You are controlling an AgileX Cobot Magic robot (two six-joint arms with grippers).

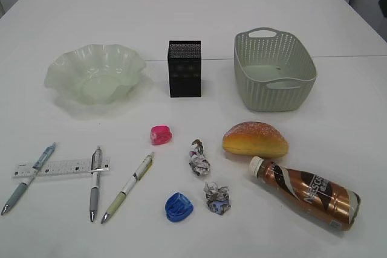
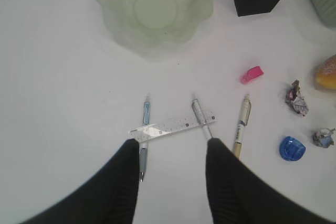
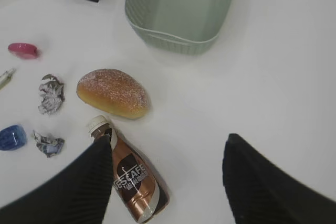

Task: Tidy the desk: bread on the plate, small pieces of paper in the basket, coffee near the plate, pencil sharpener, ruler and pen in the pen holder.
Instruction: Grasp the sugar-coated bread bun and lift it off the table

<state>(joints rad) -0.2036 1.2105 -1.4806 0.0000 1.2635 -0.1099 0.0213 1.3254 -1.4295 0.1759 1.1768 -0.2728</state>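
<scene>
Plainly nothing has been sorted yet: along the far side of the desk (image 1: 338,131) stand the three receivers, the plate (image 1: 95,74) toward the left edge, the pen holder (image 1: 184,69) upright in the middle, and the basket (image 1: 273,70) toward the right edge, none of them holding anything that I can see. Everything to be put away lies loose on the near half. The ruler (image 1: 60,167) lies flat across two pens near the near-left corner, with a third pen (image 1: 128,187) slanting just beside them, so lifting the ruler first would likely disturb what is under it. A pink sharpener (image 1: 161,135) and a blue sharpener (image 1: 178,206) sit near the middle, the small pieces of paper (image 1: 208,180) between them and the bread (image 1: 255,139). The coffee (image 1: 305,193) lies on its side toward the near-right corner, cap pointing at the bread, well apart from the plate. The left gripper (image 2: 171,179) hangs above the ruler and pens, jaws parted and holding nothing, fingers pointing toward the plate. The right gripper (image 3: 168,182) hovers over the coffee bottle with its jaws spread wider, also empty. Neither arm shows in the exterior view, so both seem high and drawn back.
</scene>
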